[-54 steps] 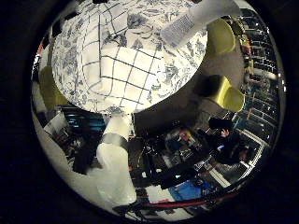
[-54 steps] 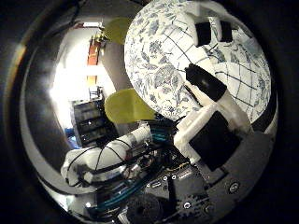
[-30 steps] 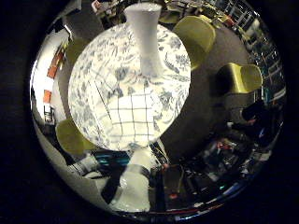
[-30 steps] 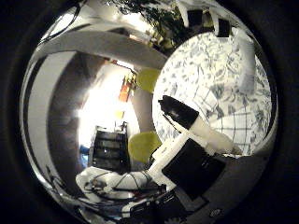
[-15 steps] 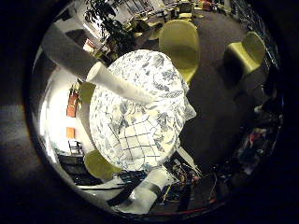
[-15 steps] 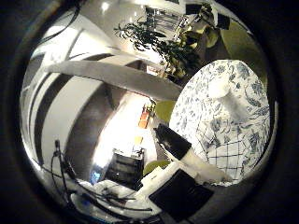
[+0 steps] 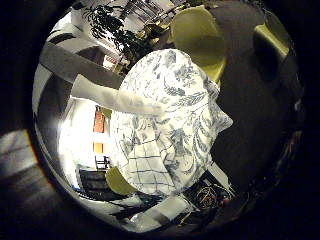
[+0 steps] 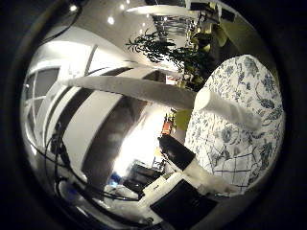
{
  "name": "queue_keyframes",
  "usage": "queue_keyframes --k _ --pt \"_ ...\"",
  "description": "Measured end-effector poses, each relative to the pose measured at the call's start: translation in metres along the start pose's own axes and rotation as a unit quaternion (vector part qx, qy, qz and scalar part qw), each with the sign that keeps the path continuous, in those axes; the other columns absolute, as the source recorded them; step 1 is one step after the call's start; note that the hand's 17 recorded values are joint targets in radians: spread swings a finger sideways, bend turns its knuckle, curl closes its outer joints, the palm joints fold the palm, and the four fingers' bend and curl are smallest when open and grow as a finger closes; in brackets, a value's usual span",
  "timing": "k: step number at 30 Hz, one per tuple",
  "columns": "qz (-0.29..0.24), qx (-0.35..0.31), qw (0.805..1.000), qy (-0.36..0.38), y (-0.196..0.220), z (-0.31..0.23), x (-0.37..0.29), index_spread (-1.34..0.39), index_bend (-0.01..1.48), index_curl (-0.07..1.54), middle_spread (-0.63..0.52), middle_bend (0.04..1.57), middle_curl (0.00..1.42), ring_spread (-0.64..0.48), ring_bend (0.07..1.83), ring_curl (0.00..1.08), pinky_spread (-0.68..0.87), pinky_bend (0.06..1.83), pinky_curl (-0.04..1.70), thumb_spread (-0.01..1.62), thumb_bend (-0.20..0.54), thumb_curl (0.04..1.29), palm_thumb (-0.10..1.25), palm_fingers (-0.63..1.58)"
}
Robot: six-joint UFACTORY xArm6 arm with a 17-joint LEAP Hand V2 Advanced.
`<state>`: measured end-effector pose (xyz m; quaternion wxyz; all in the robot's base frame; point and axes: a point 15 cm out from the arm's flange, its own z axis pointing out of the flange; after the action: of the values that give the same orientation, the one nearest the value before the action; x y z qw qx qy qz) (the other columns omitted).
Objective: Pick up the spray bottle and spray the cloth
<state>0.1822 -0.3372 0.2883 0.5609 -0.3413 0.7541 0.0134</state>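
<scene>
A white spray bottle (image 7: 120, 100) rises from a round table with a flowered tablecloth (image 7: 185, 80). A white cloth with a dark grid (image 7: 150, 160) lies flat on the same table, a little way from the bottle's foot. The bottle (image 8: 225, 110) and the checked cloth (image 8: 235, 167) show again in the thumb side view. My right hand (image 8: 192, 167) is off to the table's side and well clear of both. A black and white finger of it reaches into that view fairly straight, with nothing held.
Yellow-green chairs (image 7: 195, 30) (image 7: 270, 40) (image 7: 117, 182) stand around the table on a dark floor. A large leafy plant (image 8: 163, 48) stands beyond the table. A pale sloping beam (image 8: 124, 88) crosses the room behind.
Both views have swung as the hand turned. The table now looks smaller and sits further to one side. Bottle and cloth keep their places on the table.
</scene>
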Motion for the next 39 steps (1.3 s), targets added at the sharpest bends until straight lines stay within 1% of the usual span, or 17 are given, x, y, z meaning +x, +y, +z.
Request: queue_keyframes --k 7,10,20,31,36,38,39 --pt "0.021 -0.007 1.0 -0.016 0.009 0.012 0.028 -0.19 0.15 0.27 0.11 0.28 0.37 0.2 0.43 0.28 0.39 0.38 0.39 1.06 -0.024 0.33 0.59 0.14" --pt "0.022 -0.018 0.999 -0.014 0.01 0.02 0.033 -0.19 0.15 0.27 0.12 0.27 0.36 0.2 0.43 0.28 0.4 0.39 0.38 1.05 -0.025 0.33 0.59 0.13" --pt "0.009 -0.045 0.999 -0.01 0.003 0.052 0.035 -0.17 0.15 0.26 0.15 0.26 0.36 0.21 0.42 0.28 0.38 0.43 0.35 1.02 -0.025 0.32 0.57 0.1" --pt "-0.022 -0.077 0.997 0.005 -0.014 0.11 0.029 -0.15 0.15 0.26 0.15 0.27 0.36 0.21 0.42 0.28 0.37 0.44 0.33 1.0 -0.027 0.31 0.56 0.12" --pt "-0.035 -0.097 0.995 -0.007 -0.014 0.149 0.016 -0.13 0.15 0.27 0.13 0.3 0.36 0.2 0.45 0.28 0.34 0.42 0.31 1.0 -0.026 0.31 0.57 0.2" --pt "-0.033 -0.107 0.994 -0.019 -0.008 0.17 0.009 -0.12 0.15 0.27 0.08 0.35 0.38 0.15 0.53 0.3 0.3 0.42 0.3 0.99 -0.019 0.32 0.6 0.32" --pt "-0.031 -0.11 0.993 -0.026 -0.005 0.18 0.005 -0.13 0.16 0.27 0.06 0.37 0.39 0.1 0.58 0.31 0.26 0.42 0.3 0.99 -0.018 0.32 0.61 0.39"
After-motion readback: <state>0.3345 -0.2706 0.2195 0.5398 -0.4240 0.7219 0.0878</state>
